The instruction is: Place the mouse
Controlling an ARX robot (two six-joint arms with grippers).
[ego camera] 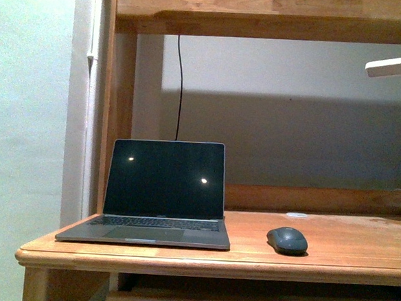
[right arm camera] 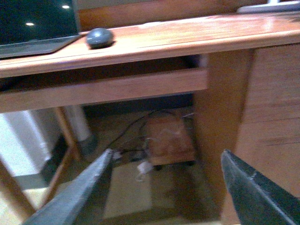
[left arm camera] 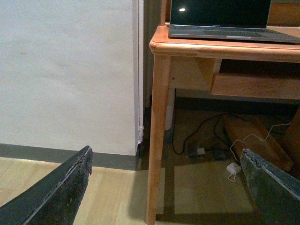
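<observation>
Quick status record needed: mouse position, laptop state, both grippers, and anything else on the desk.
mouse: on the wooden desk, right of the laptop, apart from it, not held
laptop: open, screen dark, at the desk's left end
left gripper: open, empty, below desk height, facing the desk leg
right gripper: open, empty, below the desk edge
other: white lamp arm at upper right; cables on the floor

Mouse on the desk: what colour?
Dark grey-black mouse, plain, no pattern; front view shows it best.
</observation>
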